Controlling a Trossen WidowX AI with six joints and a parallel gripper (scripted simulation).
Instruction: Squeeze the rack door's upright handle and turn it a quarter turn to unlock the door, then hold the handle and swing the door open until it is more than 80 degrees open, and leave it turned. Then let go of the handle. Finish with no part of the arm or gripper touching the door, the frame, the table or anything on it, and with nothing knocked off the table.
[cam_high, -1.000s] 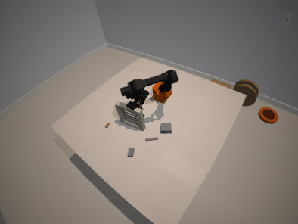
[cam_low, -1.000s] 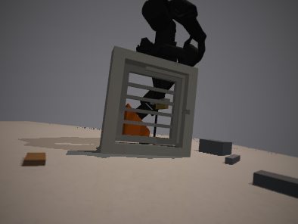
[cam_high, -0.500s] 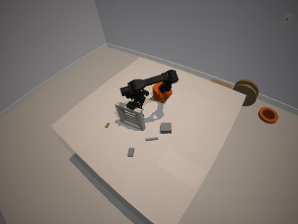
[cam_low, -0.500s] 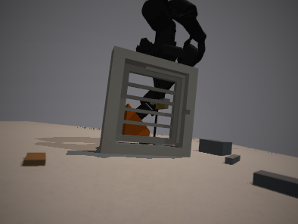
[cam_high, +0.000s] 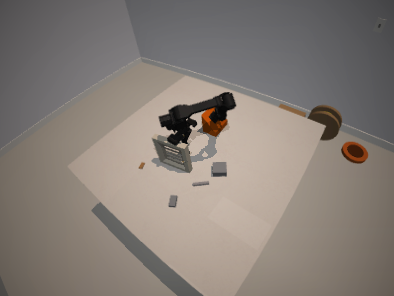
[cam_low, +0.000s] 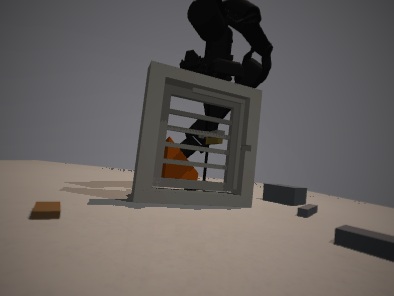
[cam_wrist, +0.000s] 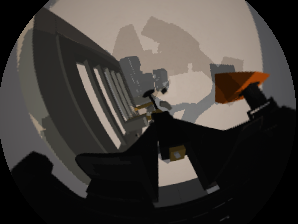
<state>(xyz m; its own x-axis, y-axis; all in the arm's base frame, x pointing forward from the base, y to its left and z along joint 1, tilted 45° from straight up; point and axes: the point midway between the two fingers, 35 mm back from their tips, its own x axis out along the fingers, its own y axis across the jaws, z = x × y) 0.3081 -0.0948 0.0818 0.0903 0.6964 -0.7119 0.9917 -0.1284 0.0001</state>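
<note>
The grey-beige frame (cam_high: 190, 160) (cam_low: 142, 150) stands upright on the table (cam_high: 150, 210) (cam_low: 190, 250). Its slatted door (cam_low: 227, 160) (cam_wrist: 90, 95) looks in line with the frame, not swung open. My gripper (cam_high: 181, 140) (cam_wrist: 164, 124) reaches down close beside the door, on the side toward the arm's base. Its fingers are drawn together on the upright handle (cam_wrist: 177, 152), whose gold-coloured part shows between them in the wrist view. The fingers hide most of the handle, so how far it is turned cannot be told.
The orange base (cam_high: 214, 122) (cam_low: 172, 162) (cam_wrist: 232, 87) stands behind the frame. A grey box (cam_high: 219, 169) (cam_low: 285, 194), a short grey bar (cam_high: 200, 183) (cam_low: 307, 210), a grey block (cam_high: 173, 201) (cam_low: 367, 242) and a small orange-brown block (cam_high: 142, 165) (cam_low: 46, 210) lie around it.
</note>
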